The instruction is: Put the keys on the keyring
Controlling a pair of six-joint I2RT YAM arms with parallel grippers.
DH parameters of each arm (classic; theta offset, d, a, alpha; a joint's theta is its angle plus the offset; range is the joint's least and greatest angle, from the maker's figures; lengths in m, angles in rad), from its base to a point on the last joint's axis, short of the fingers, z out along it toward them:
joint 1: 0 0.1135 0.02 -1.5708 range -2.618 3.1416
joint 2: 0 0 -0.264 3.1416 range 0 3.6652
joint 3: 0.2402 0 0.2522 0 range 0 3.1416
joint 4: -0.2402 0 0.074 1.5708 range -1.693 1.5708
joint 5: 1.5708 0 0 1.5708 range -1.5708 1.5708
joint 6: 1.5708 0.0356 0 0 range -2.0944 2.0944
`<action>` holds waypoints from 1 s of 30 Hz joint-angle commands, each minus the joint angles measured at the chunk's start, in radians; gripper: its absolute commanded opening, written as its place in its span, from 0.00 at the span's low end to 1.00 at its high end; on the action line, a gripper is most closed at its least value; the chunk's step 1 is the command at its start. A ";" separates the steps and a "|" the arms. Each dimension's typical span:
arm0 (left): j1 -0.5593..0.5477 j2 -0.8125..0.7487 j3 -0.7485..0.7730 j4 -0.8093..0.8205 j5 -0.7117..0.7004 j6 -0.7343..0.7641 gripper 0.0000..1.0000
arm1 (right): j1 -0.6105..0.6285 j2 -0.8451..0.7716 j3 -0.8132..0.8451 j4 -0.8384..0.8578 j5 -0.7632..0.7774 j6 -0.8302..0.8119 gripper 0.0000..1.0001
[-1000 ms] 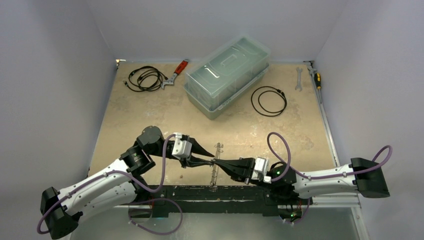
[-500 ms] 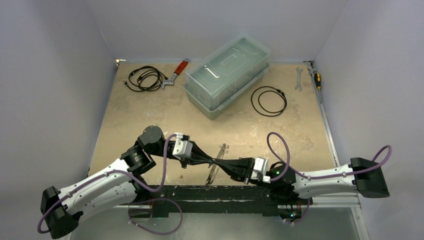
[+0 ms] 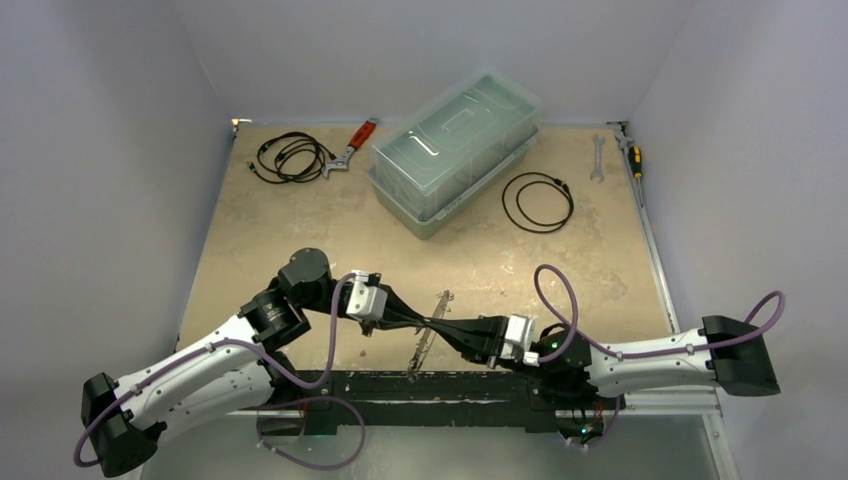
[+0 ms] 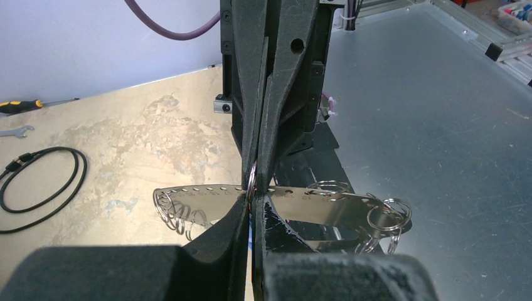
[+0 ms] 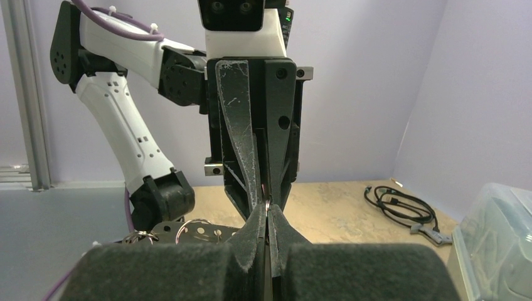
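Keyring now leans off vertical compared with a second ago, held above the desk at lower centre of the top view.
Left end effector and right end effector meet tip to tip, both clamped shut on the same spot of its rim. Risk: with two grips that close, any opposing pull or twist could bend the thin strip, or let it slip and drop off the near edge. The top view shows only an edge-on sliver. The left wrist view shows the keyring as a perforated strip with split rings at its ends. The right wrist view shows the left end effector head-on. No keys are identifiable.
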 commanded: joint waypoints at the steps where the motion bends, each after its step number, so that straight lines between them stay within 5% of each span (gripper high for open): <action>1: 0.010 0.013 0.049 -0.082 -0.004 0.080 0.00 | 0.003 -0.042 0.047 0.002 0.059 0.002 0.06; 5: 0.010 0.022 0.063 -0.100 -0.020 0.099 0.00 | 0.003 -0.076 0.073 -0.105 0.118 -0.001 0.12; 19: 0.016 0.031 0.082 -0.181 -0.052 0.133 0.00 | 0.003 -0.081 0.157 -0.406 0.144 -0.005 0.07; 30: 0.016 0.034 0.086 -0.198 -0.051 0.148 0.00 | 0.003 -0.101 0.192 -0.575 0.145 -0.015 0.20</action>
